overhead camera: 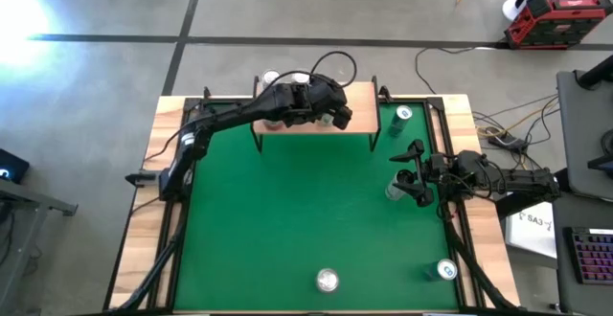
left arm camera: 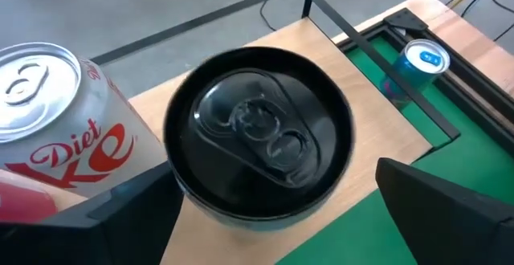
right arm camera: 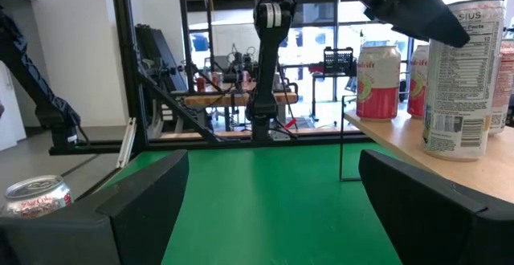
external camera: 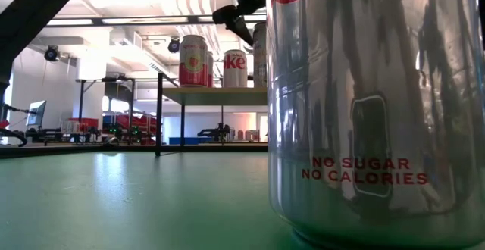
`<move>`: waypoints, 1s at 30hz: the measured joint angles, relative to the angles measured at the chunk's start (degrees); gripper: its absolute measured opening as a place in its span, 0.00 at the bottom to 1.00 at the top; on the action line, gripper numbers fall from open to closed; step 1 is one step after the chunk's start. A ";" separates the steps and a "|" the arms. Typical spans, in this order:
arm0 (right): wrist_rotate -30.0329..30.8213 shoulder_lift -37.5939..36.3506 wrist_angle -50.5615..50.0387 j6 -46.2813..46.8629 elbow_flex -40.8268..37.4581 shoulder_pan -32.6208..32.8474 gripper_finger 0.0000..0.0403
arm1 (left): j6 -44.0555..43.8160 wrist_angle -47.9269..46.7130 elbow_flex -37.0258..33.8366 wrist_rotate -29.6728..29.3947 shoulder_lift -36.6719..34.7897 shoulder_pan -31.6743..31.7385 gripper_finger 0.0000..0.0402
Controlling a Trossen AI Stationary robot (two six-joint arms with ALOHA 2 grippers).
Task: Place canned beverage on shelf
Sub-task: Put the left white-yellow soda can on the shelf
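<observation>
Several cans on shelf (left arm camera: pixel 377 128): a black-topped can (left arm camera: pixel 261 128) stands upright on the board, just beside a Diet Coke can (left arm camera: pixel 48 128); the low view shows more cans further along.
Left gripper (overhead camera: pixel 330 115): above the shelf's right half, fingers (left arm camera: pixel 450 209) spread wide on either side of the black-topped can, with clear board showing between one finger and the can wall. It looks let go, not clamped.
Step in hand: my reading is the retreat after setting the can down.
How to do it well: lift straight up until the fingertips clear the can's rim, and only then swing away. Any sideways drift first could catch the can or knock the Diet Coke can next to it.
Watch: the black-topped can sits towards the board's near edge, so a nudge that way could tip it onto the mat (overhead camera: pixel 287 220).
Right gripper (overhead camera: pixel 414 177): well over the mat's right side, fingers apart with nothing between them, above a can on the mat (overhead camera: pixel 395 191).
Loose cans: a blue can (overhead camera: pixel 402 115) right of the shelf and two more by the mat's near edge, a silver can (overhead camera: pixel 329 280) and another blue one (overhead camera: pixel 446 270).
</observation>
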 joint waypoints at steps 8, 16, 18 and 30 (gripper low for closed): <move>-0.01 -0.01 -0.02 0.00 0.01 0.01 0.89 | 0.72 -0.47 -0.05 -0.15 1.45 0.39 0.82; -0.01 -0.01 0.00 0.00 0.01 0.00 0.89 | -0.16 -0.01 -0.07 -0.99 1.76 0.55 0.59; 0.00 -0.02 -0.02 0.00 0.02 0.02 0.89 | -1.12 0.55 -0.07 -1.45 1.80 0.49 0.57; -0.02 0.00 -0.02 0.00 0.01 0.00 0.89 | -4.08 4.93 -0.11 -7.41 1.87 0.34 0.63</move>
